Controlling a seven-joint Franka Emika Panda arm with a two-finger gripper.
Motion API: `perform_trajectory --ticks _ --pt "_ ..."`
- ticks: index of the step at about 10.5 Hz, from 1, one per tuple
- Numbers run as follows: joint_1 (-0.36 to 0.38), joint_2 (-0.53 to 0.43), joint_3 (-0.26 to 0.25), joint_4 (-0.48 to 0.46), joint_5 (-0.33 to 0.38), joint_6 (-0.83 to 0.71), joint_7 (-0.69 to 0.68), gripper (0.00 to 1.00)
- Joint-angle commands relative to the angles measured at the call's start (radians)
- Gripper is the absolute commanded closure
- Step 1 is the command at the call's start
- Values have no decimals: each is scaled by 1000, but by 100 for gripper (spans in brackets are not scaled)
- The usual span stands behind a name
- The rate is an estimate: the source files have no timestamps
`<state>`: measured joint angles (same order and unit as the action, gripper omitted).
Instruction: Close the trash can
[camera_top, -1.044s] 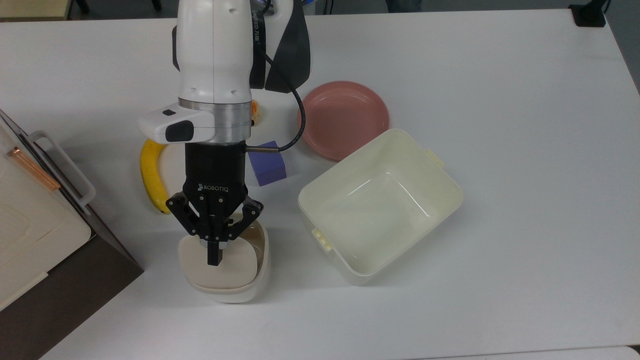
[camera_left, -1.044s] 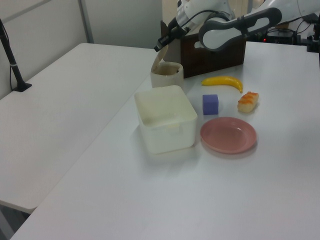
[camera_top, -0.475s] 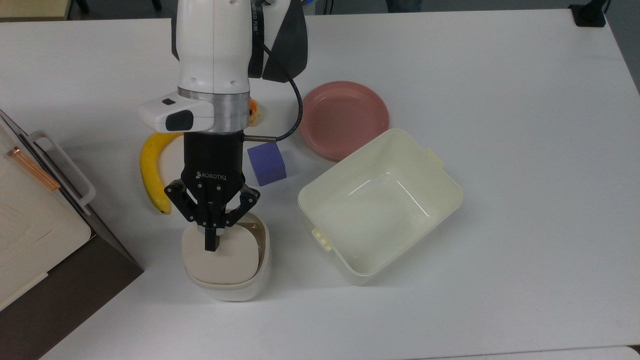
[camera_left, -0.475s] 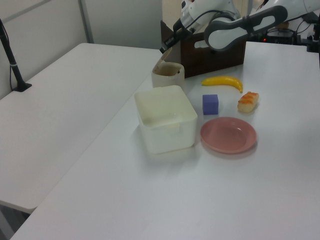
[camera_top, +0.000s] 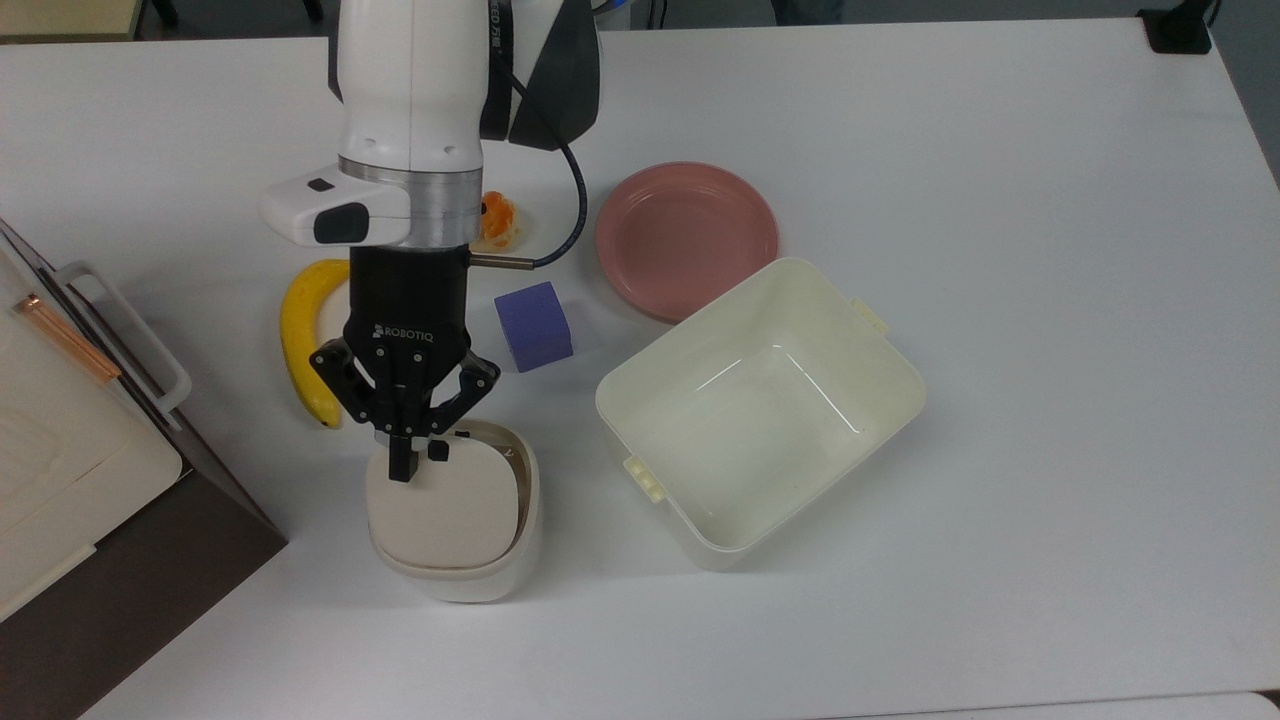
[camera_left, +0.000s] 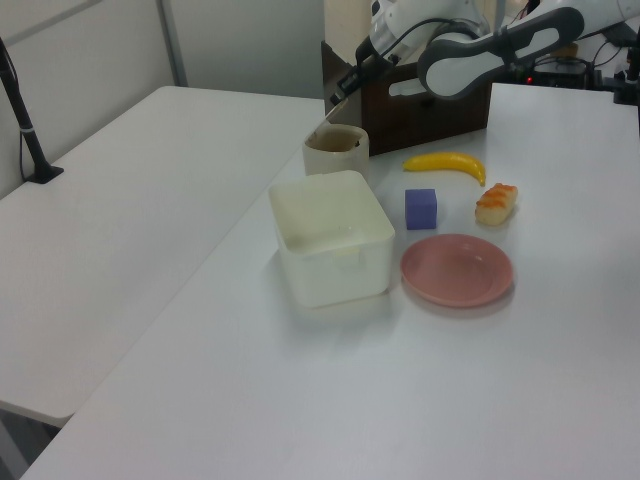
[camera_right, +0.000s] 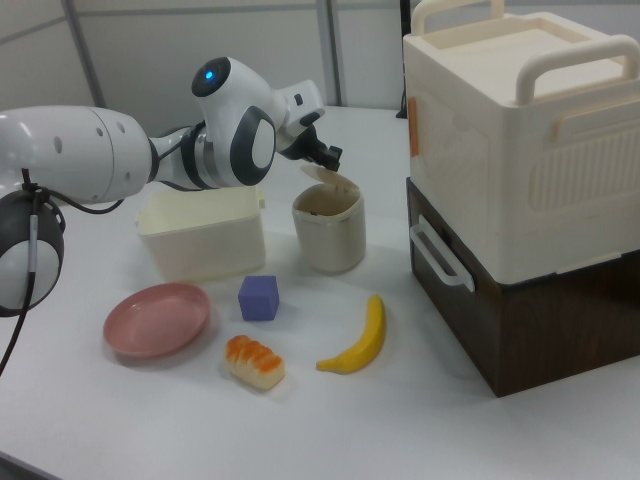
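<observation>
From the top view I read "ROBOTIQ" on my gripper (camera_top: 403, 462), and partial lettering on the arm that I can't make out. Left to right there: a banana (camera_top: 300, 340), the bin (camera_top: 455, 515) at 6 o'clock from the gripper, a purple cube (camera_top: 533, 325), a tub (camera_top: 760, 410), with a pink plate (camera_top: 687, 238) at 11 o'clock from it. Jaws together, tips on the lid (camera_top: 445, 505) by its far edge. Since half a second ago the gripper has drawn back toward the top of the top view, and the lid lies lower.
</observation>
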<state>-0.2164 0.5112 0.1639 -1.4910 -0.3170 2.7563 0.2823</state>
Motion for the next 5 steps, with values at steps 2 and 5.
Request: perform_trajectory --ticks 2,5 --pt "-15 -120 -9 -170 -22 5 -34 100" --pt "-23 -148 -10 -231 -22 3 -74 100"
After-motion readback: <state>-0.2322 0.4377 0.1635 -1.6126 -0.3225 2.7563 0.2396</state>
